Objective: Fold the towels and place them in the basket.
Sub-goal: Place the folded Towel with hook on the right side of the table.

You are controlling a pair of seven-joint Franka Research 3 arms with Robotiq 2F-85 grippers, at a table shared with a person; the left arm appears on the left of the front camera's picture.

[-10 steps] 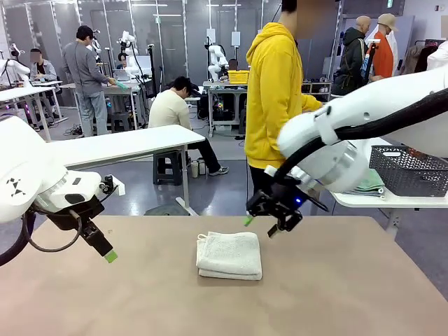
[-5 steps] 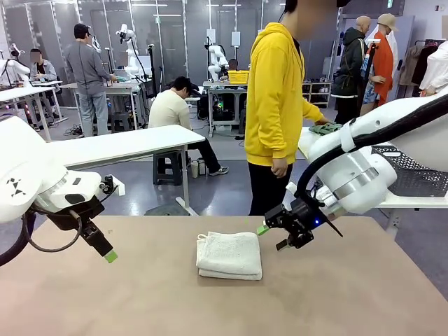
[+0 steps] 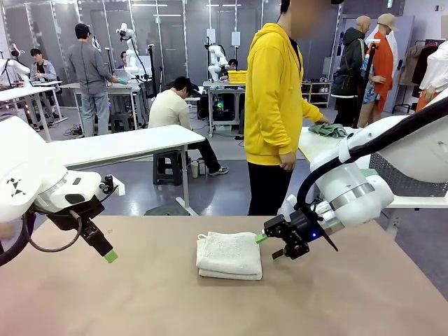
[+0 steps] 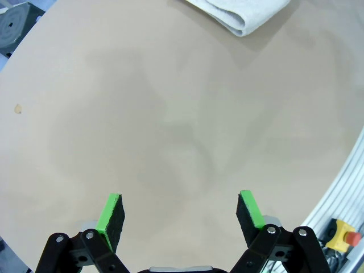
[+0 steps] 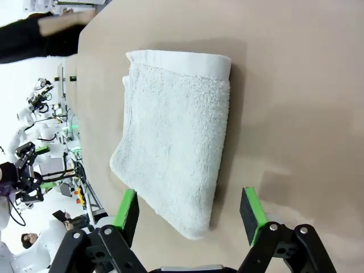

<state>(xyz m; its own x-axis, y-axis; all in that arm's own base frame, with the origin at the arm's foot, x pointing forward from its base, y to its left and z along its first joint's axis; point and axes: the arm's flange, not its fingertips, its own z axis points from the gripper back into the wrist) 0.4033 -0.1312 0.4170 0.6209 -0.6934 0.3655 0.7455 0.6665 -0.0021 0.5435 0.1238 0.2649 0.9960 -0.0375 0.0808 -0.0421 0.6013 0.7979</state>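
A pale grey-white towel (image 3: 229,255) lies folded in the middle of the tan table (image 3: 140,301). My right gripper (image 3: 269,246) hovers open just off its right edge, low over the table. In the right wrist view the towel (image 5: 176,136) stretches ahead, and the open right gripper (image 5: 190,213) straddles its near end without touching it. My left gripper (image 3: 105,252) hangs open and empty over the left of the table. Below the left gripper (image 4: 182,213) is bare tabletop, with a towel corner (image 4: 244,14) far ahead. The dark mesh basket (image 3: 395,175) sits on a side table, partly behind my right arm.
A person in a yellow hoodie (image 3: 276,91) stands at the far edge, one hand on a green towel (image 3: 327,129) on the white side table. The table's metal edge and a red stop button (image 4: 344,233) lie at the lower right of the left wrist view.
My right gripper has come down beside the towel's right edge. The person has reached to the green towel on the side table. The left arm has not moved.
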